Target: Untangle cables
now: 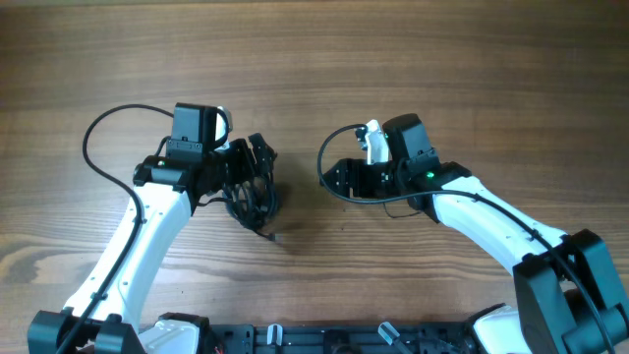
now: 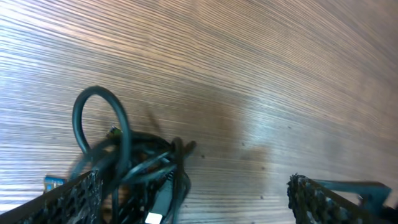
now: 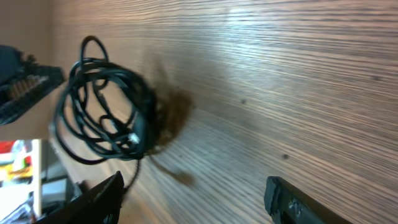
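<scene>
**One cable bundle, two open grippers**

My left gripper (image 2: pixel 194 186) stands wide open, holding nothing. One tangled bundle of cables (image 2: pixel 134 168) is in the air above the wooden table (image 2: pixel 280 74) beside one finger. My right gripper (image 3: pixel 194 183) gapes empty, apart from it. The separate cords cannot be counted, and the frame cuts off the bundle's lower edge.

Brown wood-grain table (image 1: pixel 324 49), glare patch in left wrist view.
</scene>
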`<state>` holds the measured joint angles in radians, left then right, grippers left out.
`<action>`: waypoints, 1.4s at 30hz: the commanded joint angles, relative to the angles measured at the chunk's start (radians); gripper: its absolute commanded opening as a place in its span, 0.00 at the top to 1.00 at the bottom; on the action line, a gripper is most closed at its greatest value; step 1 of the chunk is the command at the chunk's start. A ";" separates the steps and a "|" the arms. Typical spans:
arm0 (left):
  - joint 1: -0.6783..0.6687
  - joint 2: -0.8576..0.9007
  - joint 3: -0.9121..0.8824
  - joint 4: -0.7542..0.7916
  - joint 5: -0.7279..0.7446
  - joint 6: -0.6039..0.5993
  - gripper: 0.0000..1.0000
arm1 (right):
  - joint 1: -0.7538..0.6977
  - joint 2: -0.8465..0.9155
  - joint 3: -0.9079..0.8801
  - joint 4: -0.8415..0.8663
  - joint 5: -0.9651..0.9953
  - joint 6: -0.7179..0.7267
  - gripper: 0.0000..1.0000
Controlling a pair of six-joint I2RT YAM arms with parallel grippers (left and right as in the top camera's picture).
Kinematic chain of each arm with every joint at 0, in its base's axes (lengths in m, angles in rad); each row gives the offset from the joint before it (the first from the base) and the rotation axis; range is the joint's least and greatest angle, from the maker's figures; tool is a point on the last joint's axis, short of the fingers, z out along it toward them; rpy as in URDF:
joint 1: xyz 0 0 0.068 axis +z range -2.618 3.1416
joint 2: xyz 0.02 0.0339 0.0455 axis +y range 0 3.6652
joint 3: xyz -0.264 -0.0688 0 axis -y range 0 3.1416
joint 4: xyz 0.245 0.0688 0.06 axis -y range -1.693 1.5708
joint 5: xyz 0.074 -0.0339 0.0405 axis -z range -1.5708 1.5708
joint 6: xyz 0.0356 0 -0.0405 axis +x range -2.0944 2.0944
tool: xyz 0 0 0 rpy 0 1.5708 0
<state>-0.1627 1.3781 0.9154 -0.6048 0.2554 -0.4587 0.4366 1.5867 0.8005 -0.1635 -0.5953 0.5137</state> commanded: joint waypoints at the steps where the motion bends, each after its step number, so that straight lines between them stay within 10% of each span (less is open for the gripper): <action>1: 0.010 -0.004 0.042 0.003 -0.063 -0.021 0.00 | 0.000 -0.014 0.006 -0.030 0.082 -0.033 0.23; 19: 0.130 0.121 -0.003 -0.316 -0.487 -0.294 0.09 | 0.001 -0.013 0.006 -0.063 0.105 -0.043 0.21; 27: 0.115 0.192 -0.006 -0.044 0.579 0.045 0.34 | -0.006 -0.013 0.006 -0.077 0.074 -0.044 0.13; 30: 0.115 0.192 -0.003 0.086 0.742 0.029 0.34 | -0.095 -0.013 0.006 -0.077 -0.084 -0.045 0.13; 33: 0.115 0.190 0.032 0.089 0.702 0.029 0.23 | -0.181 -0.012 0.006 -0.078 -0.214 -0.069 0.12; 42: 0.115 0.168 0.058 -0.055 -0.043 -0.047 0.14 | 0.029 0.061 0.002 -0.100 -0.046 0.144 0.12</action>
<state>-0.0471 1.5627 0.9581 -0.6445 0.4152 -0.4946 0.3882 1.6020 0.8009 -0.2962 -0.7368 0.5385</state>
